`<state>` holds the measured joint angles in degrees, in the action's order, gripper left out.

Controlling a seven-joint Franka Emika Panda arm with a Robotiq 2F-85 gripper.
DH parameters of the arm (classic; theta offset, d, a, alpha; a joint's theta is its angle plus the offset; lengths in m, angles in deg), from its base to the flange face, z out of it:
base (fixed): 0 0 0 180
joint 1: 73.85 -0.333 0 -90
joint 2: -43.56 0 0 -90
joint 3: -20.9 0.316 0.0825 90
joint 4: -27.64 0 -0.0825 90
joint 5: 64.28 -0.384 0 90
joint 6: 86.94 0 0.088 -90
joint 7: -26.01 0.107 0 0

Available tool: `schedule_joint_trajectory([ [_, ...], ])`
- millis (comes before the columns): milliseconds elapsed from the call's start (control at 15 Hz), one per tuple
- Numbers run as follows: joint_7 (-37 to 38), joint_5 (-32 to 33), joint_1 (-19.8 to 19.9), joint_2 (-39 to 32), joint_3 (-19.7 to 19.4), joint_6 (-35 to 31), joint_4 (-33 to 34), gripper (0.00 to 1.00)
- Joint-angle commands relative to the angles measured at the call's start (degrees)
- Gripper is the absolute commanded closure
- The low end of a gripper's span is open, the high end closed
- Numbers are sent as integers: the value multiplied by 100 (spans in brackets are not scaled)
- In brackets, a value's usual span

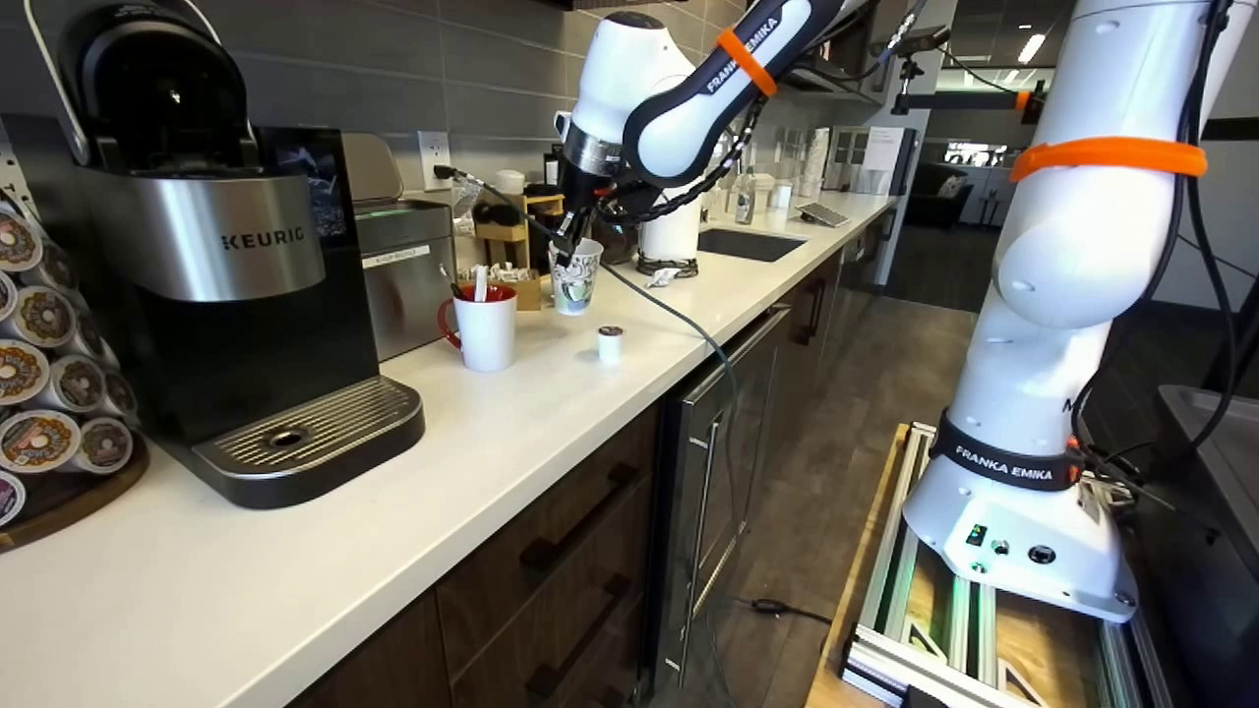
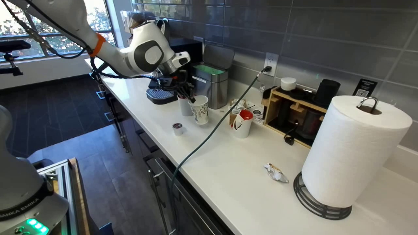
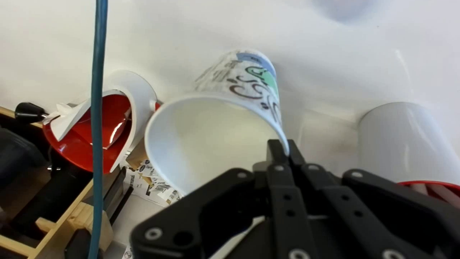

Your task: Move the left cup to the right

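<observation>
The left cup, a white paper cup with dark print and a green and blue mark, stands on the counter in both exterior views (image 1: 578,285) (image 2: 200,112). In the wrist view the cup (image 3: 248,84) shows its open mouth and pale inside. My gripper is at the cup's rim in both exterior views (image 1: 568,254) (image 2: 192,99). In the wrist view the gripper's fingertips (image 3: 281,147) are closed on the rim, one inside and one outside. The cup leans slightly; I cannot tell whether its base is off the counter.
A white mug with sticks (image 1: 489,334) (image 3: 402,140) is beside the cup. Another mug, red inside with packets (image 2: 242,129) (image 3: 138,86), stands on its other side. A coffee pod (image 1: 610,346) (image 2: 177,129) is nearby. A cable (image 2: 212,133) crosses the counter near a paper towel roll (image 2: 352,153).
</observation>
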<state>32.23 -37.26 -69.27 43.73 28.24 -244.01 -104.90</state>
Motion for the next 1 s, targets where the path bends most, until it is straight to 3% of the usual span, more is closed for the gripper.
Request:
schedule_joint_trajectory([
  [0,556,546,32,-623,-56,50,571,99],
  [333,485,329,-11,-1240,-60,5,967,99],
  [400,464,251,0,-1308,-51,50,1020,71],
  [467,314,4,-337,-1253,-400,59,1019,71],
  [600,-39,-548,-351,-764,-333,241,795,57],
  [667,-290,-881,-386,-333,-273,781,600,50],
  [733,-667,-1321,-350,-11,-180,835,377,43],
  [933,-824,-1682,-513,836,-269,1818,250,19],
])
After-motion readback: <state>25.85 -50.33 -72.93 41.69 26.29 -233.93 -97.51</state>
